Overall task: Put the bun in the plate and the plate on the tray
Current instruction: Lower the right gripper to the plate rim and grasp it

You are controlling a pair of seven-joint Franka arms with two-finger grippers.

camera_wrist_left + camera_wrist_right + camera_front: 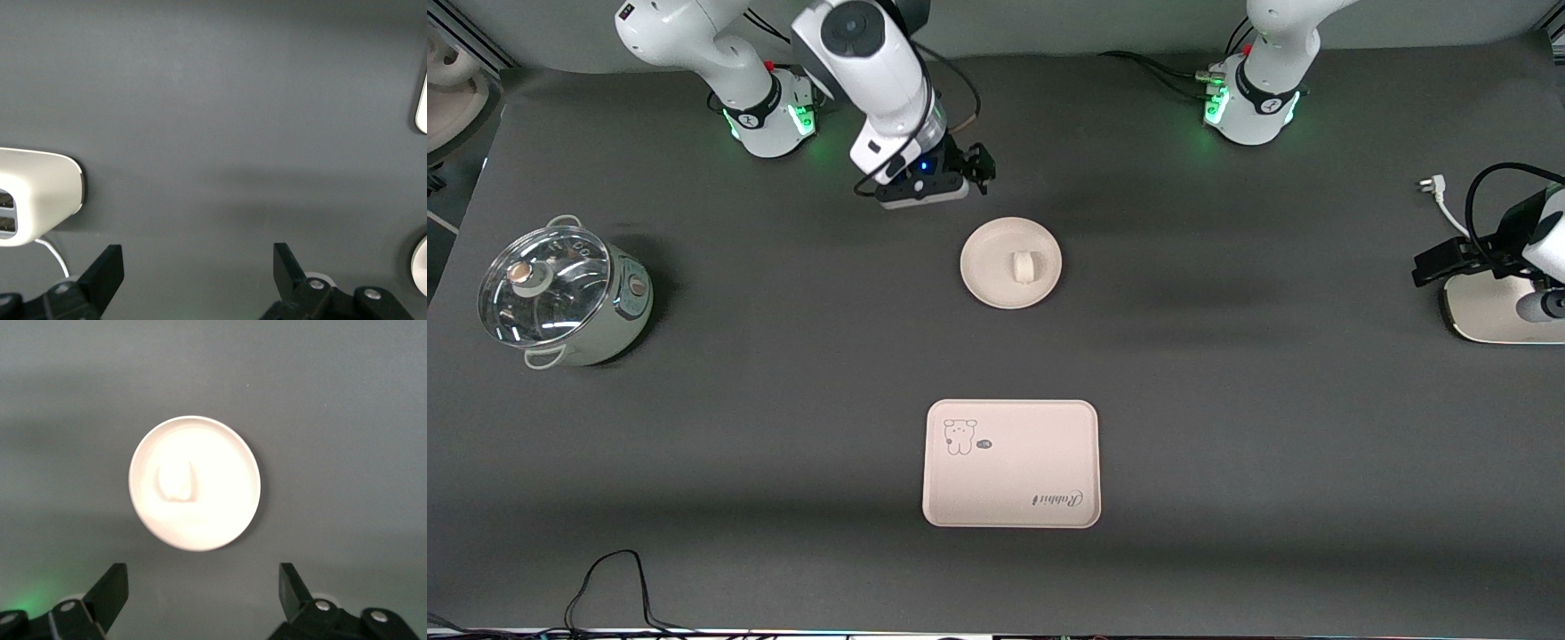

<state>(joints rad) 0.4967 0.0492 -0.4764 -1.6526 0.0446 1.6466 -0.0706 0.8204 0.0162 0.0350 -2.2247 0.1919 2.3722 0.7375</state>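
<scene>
- Front view: you see the bun (1022, 266) lying in the plate (987, 276), mid-table. The tray (1049, 436) sits flat on the table, nearer to the front camera than the plate and well apart from it, with nothing on it.
- Front view: the right gripper (976, 166) hangs above the mat just beside the plate's rim on the base side. The left gripper (1436, 264) is at the left arm's end of the table, by a white toaster. A lidded pot (560, 293) stands at the right arm's end.
- Left wrist view: you see both fingers (107, 267) spread wide with only bare mat between them, nothing held; the toaster is close by.
- Right wrist view: fingers (110, 587) wide apart and empty; the plate (220, 453) with the bun (177, 481) in it lies just ahead of them.
</scene>
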